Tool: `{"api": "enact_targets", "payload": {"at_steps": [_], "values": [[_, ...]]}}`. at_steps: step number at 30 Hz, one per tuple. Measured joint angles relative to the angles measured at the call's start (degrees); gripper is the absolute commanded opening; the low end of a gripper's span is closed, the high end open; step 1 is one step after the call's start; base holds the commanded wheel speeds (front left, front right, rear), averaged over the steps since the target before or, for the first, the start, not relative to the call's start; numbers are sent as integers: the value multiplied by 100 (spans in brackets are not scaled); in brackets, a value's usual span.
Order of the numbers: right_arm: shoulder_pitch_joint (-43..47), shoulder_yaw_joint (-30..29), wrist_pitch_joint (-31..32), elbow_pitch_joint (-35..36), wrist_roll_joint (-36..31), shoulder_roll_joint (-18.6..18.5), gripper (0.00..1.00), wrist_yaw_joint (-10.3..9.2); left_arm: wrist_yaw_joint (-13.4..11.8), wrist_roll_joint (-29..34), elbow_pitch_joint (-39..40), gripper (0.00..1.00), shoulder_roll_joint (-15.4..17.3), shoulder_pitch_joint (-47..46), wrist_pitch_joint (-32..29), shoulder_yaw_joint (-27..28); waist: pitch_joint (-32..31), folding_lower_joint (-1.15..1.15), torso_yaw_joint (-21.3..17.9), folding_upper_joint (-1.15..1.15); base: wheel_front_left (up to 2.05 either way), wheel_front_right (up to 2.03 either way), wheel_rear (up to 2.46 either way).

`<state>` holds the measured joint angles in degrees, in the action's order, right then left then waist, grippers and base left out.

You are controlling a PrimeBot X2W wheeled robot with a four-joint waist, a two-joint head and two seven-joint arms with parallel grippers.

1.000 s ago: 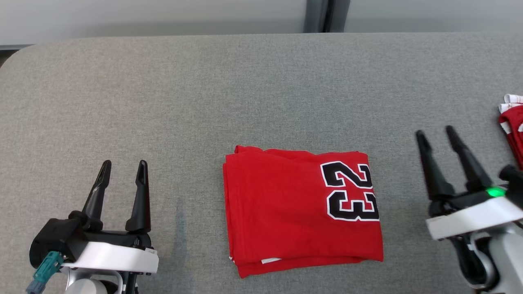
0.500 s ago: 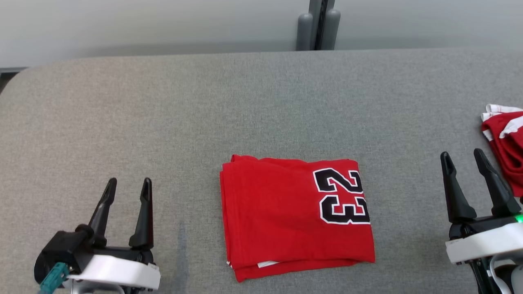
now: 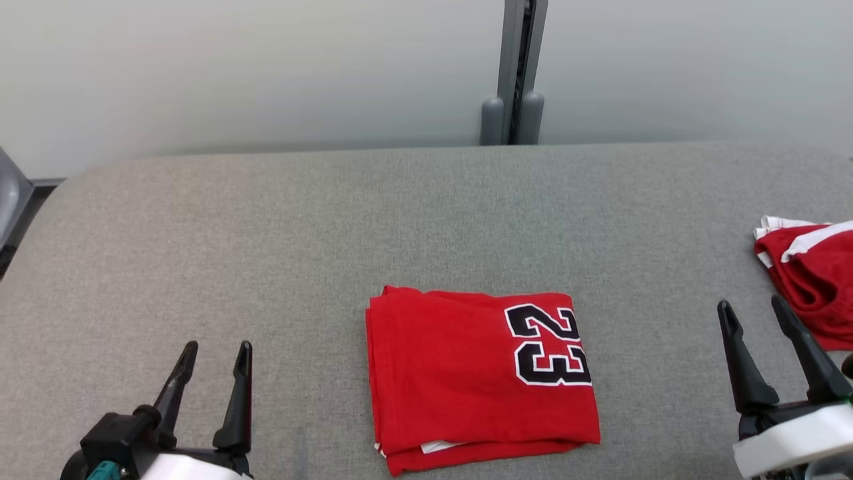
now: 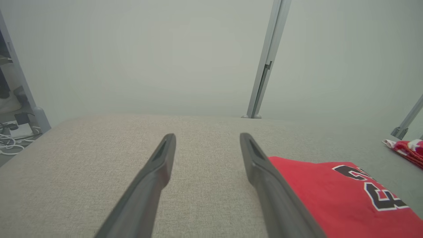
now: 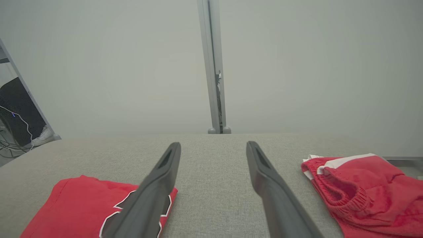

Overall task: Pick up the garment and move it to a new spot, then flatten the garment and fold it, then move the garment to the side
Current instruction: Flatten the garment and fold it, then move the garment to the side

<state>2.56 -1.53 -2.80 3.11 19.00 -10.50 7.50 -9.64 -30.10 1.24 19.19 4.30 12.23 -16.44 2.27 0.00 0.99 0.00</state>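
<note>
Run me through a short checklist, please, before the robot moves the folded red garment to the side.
1. The folded red garment lies flat on the grey surface, number up: ok.
2. The left gripper is open, fingers empty, beside the garment and off it: ok.
3. The right gripper is open, fingers empty: ok.
4. Room on the grey surface to the garment's left: ok.
5. Right edge as a drop spot: not ok, a second red garment with white trim lies there.
6. Lower layers lined up: cannot tell; a white strip peeks out at the near edge.
</note>
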Motion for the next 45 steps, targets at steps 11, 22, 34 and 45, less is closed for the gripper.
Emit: {"api": "enact_targets", "payload": {"at_steps": [11,22,34,45], "values": [[492,-158,289,346,-118,108,100,0,-60,-60,116,100,59,168,-46,-2,-290,0,76,0,0,0,0],[558,-186,393,458,-133,160,100,0,-122,-75,174,100,108,244,-64,1,-286,0,65,0,0,0,0],[564,-211,403,461,-182,194,100,0,-188,-75,223,100,145,244,-105,-3,-286,0,71,0,0,0,0],[555,-258,416,439,-231,189,100,0,-235,-73,327,100,167,206,-120,-32,-215,0,164,0,0,0,0]]}}
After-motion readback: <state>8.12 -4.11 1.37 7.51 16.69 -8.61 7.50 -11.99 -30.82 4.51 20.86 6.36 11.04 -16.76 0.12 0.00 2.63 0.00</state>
